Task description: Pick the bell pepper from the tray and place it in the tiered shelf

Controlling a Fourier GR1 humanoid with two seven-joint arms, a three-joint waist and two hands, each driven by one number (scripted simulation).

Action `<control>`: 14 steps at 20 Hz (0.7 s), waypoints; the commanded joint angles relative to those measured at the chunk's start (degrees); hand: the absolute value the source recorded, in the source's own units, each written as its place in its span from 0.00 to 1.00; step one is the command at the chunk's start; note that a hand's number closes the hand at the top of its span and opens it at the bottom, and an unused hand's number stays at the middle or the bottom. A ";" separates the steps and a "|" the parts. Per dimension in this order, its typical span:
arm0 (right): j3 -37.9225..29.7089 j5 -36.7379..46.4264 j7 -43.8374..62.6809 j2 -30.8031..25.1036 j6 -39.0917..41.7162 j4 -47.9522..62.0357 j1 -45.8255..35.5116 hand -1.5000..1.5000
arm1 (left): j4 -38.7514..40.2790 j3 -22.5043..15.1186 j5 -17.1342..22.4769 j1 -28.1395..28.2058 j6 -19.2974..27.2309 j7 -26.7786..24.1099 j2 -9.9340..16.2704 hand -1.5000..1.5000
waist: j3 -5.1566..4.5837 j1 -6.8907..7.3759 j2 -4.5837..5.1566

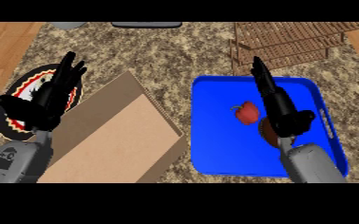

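Right hand hung over the blue tray in the head view, its fingers straight and pointing away toward the tiered shelf, holding nothing. Just to its left, near the tray's middle, lay the red bell pepper, its green stem toward the upper left; whether hand and pepper touched could not be told, though they looked almost side by side. A brown, rounded thing sat under the wrist, mostly hidden, and I could not say what it was.

Left hand rested open near the view's left edge, fingers up, above a round plate with a dark rim, well apart from the tray. Between them lay an open cardboard box.

So the right hand was plainly the nearer one. By my judgement, the grasp called for a small sideways shift leftward and a closing of the fingers, then a carry forward to the shelf just beyond the tray's far edge.
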 commanded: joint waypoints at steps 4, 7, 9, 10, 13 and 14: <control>-7.49 -0.43 -10.47 -12.45 11.48 -1.21 -6.49 1.00 | 3.18 -0.09 1.69 6.40 1.87 8.19 -0.96 0.50 | -0.52 -0.55 -0.41; -8.80 14.94 -8.56 -25.87 5.26 3.43 -6.43 1.00 | 3.83 0.03 3.21 7.13 1.98 12.09 -1.04 0.50 | -1.46 -2.37 0.74; -10.97 8.37 -9.52 -24.34 10.07 9.42 -5.15 1.00 | 3.23 -1.55 3.92 8.70 1.33 14.07 -2.53 0.50 | -0.61 -0.35 0.68; -11.86 5.09 -11.18 -23.07 12.76 11.01 -5.92 1.00 | 3.22 -1.61 3.53 7.38 3.19 16.24 -3.10 0.50 | -0.51 -0.33 0.51; -12.35 3.23 -18.78 -24.79 20.23 15.47 -7.10 0.00 | 1.59 -1.23 4.26 7.52 2.41 18.06 -2.45 0.50 | -0.47 0.60 0.38; -11.73 4.61 -22.16 -24.72 20.81 16.90 -6.96 0.00 | 0.87 -2.49 3.53 7.23 2.99 18.39 -3.59 0.50 | -0.45 0.55 0.36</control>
